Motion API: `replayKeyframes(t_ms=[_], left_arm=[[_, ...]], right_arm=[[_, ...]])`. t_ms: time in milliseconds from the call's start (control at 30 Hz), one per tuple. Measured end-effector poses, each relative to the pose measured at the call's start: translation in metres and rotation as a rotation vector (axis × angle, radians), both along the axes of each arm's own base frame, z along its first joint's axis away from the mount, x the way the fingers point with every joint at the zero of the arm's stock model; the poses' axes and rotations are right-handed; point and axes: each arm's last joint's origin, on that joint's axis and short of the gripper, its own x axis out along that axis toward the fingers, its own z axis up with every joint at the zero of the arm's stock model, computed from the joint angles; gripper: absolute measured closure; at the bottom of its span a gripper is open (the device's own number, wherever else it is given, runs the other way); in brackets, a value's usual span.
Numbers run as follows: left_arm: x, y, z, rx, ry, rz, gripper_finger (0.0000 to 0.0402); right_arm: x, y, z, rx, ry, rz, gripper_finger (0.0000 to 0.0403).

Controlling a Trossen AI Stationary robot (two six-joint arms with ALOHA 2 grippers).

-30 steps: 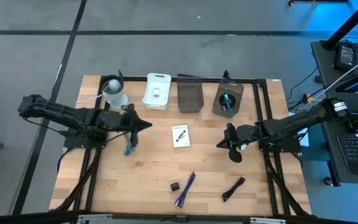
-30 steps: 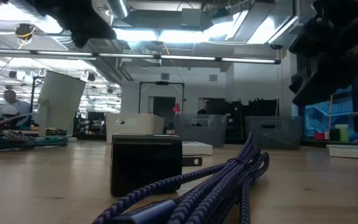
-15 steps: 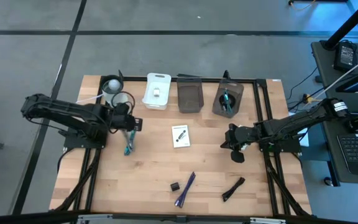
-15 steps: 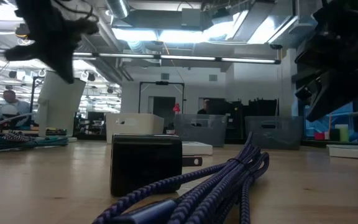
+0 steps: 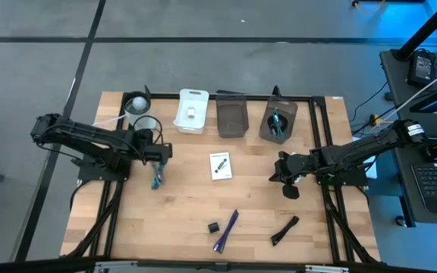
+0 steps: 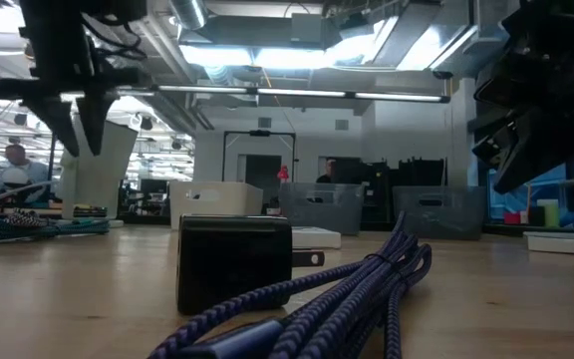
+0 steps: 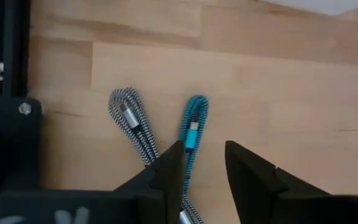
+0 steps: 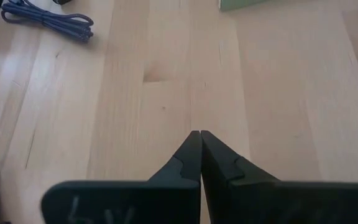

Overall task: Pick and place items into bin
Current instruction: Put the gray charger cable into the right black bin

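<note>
Left wrist view: left tool point(image 7: 204, 158) spread apart, straddling teal cable point(image 7: 192, 127) beside white braided cable point(image 7: 129, 118) near counter's point(image 5: 180, 220) left edge, lined up for grabbing. Right tool point(image 8: 199, 146) clenched empty.

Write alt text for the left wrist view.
The left gripper hangs open over the wooden table, its two dark fingers apart above a folded teal braided cable. A black-and-white braided cable lies beside the teal one, and a black frame rail runs along one edge.
</note>
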Motion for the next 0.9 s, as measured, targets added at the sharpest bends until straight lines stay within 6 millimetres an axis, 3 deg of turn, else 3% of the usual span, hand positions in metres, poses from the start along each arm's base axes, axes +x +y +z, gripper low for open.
replayKeyframes(t_ms=[400, 900], left_arm=[[-0.003, -0.004, -0.046, -0.154, 0.168, 0.237, 0.0283], [-0.003, -0.004, -0.075, -0.150, 0.092, 0.278, 0.0283]], right_arm=[[0.000, 0.000, 0.001, -0.015, -0.012, 0.018, 0.0398], [0.001, 0.000, 0.001, -0.014, -0.020, 0.018, 0.0398]])
